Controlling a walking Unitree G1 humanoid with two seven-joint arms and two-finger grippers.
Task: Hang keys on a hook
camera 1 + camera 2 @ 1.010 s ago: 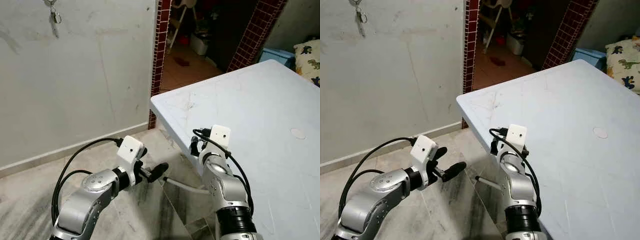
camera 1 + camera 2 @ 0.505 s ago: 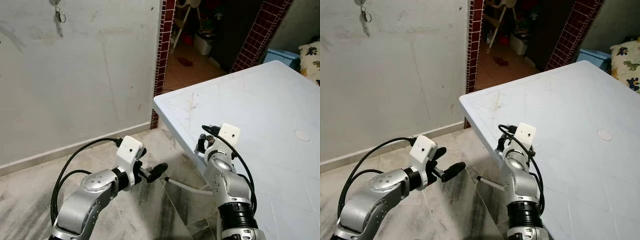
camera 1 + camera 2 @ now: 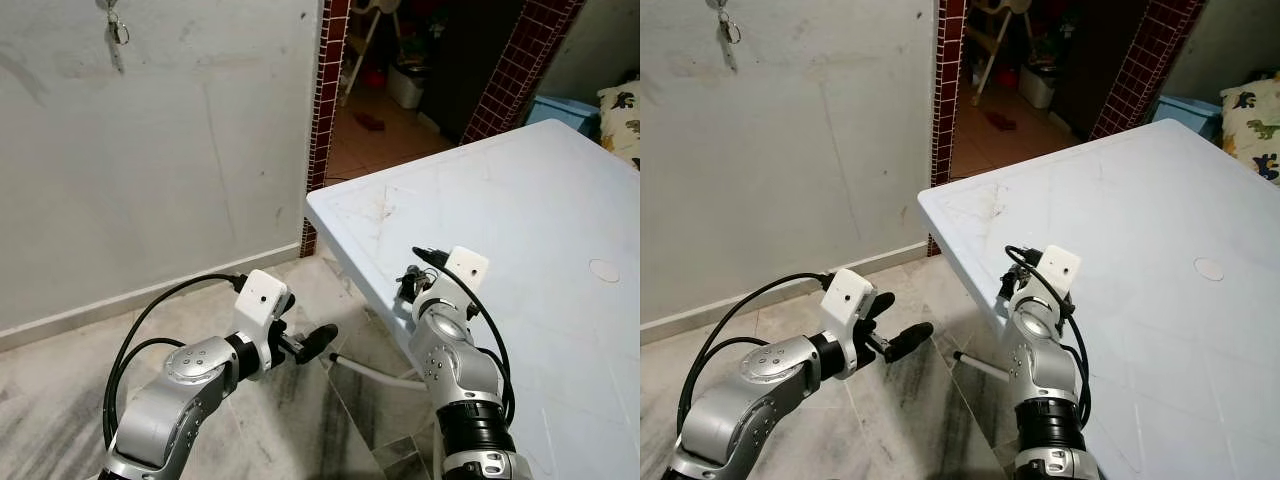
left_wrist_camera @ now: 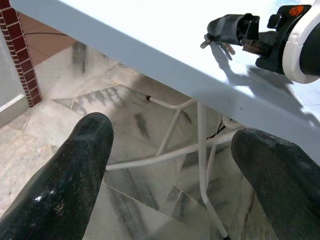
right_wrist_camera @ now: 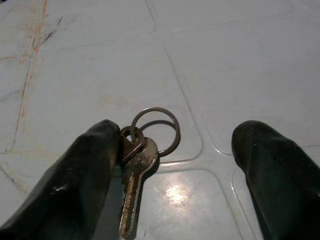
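1. Right wrist view gives you the keys (image 5: 137, 165) on a ring, lying on the white desk (image 5: 240, 60), touching one finger (image 5: 75, 180) of the spread right hand (image 5: 170, 165).
2. One key's tip ends just inside that picture's edge.
3. Your right hand sits near the desk's corner edge.
4. Left hand (image 4: 175, 165) is spread, over open floor (image 3: 60, 390) beside the desk.
5. More keys (image 3: 115, 30) hang high on the wall (image 3: 180, 150), the hook cut off.

Even daylight lit head views sharply; the right wrist view was dimmer, fingertips blurred close-up, soft glare beneath keys (image 5: 135, 165).
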